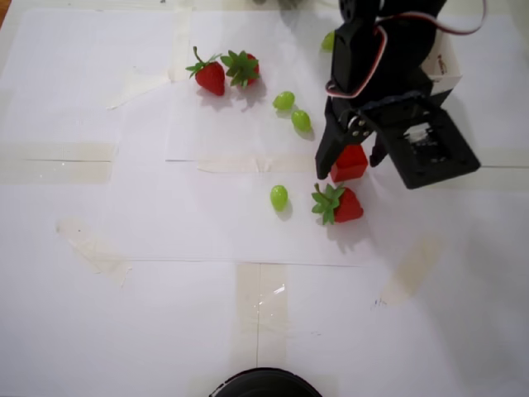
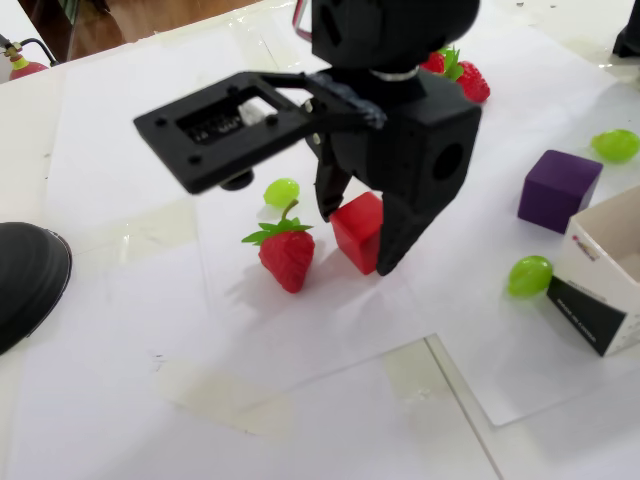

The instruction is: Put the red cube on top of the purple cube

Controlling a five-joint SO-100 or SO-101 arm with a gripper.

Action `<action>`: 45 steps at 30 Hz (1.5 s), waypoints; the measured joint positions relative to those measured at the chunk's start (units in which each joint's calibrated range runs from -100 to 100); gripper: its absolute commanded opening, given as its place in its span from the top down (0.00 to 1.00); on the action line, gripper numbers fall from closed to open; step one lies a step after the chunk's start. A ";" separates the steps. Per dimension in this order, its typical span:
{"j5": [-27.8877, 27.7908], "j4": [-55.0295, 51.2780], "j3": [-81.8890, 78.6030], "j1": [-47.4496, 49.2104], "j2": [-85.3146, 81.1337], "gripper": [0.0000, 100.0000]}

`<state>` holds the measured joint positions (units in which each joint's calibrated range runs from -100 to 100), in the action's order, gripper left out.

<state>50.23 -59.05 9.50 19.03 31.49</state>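
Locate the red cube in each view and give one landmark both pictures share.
Overhead view: the red cube sits right of centre, upper half, between the end effector fingers.
Fixed view: the cube is near the centre, under the black arm.
Shared landmark: the strawberry beside it.

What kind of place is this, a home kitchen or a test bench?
Most likely a hobby test bench, not a kitchen. The table is covered with white paper sheets taped together, toy strawberries and grapes lie scattered as props, and a black printed gripper stands around a red cube.
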 measured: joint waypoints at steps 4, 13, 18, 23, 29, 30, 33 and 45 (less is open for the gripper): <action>0.00 -0.87 0.00 0.00 0.00 0.92; -0.93 -3.24 0.00 0.00 0.00 0.94; -1.71 -8.46 2.35 -0.15 0.00 0.93; -2.05 -18.34 7.60 -1.72 -4.63 0.93; -3.37 -28.54 11.86 -3.07 -13.63 0.93; -3.57 -29.80 11.86 -3.07 -15.17 0.93; -4.00 -32.73 11.58 -2.92 -20.08 0.93; -3.42 -27.43 -17.01 3.07 -44.25 0.94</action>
<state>46.81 -86.48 -7.51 22.10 -12.77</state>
